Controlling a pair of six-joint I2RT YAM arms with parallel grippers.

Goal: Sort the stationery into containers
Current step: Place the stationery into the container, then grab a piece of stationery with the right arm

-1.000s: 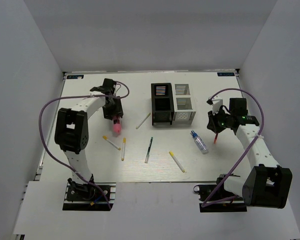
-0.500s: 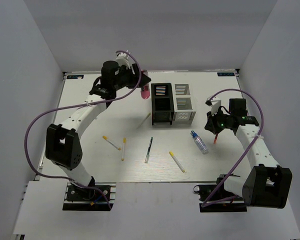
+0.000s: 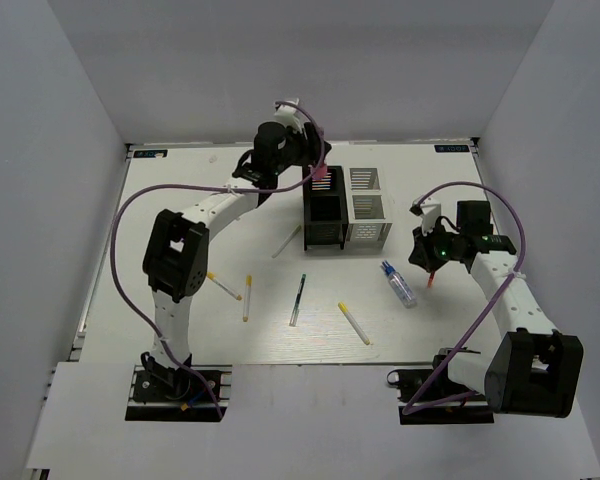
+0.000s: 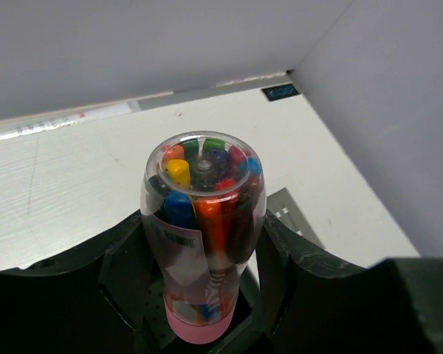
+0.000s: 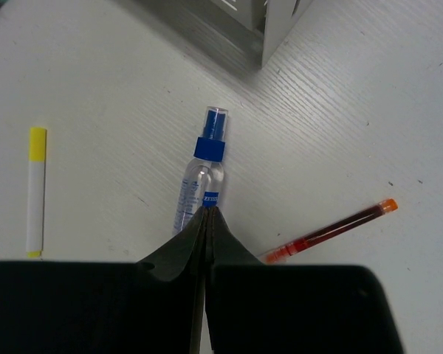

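White table (image 3: 270, 340), top view: nothing visibly binned; yellow-ended pens (image 3: 354, 323), dark pen (image 3: 298, 299), spray bottle (image 3: 399, 283) and red pen (image 3: 432, 278) lie loose. Left wrist view: my left gripper (image 4: 203, 258) clasps the pink tube (image 4: 203, 199), poised over the black holder (image 3: 322, 215). Right wrist view: my right gripper (image 5: 207, 215) is clenched, empty, above the spray bottle.

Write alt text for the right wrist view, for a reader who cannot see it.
The right gripper, jaws shut and empty, hangs over a clear blue-capped bottle lying on the white table. A red pen lies at picture right, a yellow-ended white pen at picture left, and a corner of the white holder shows at the top.
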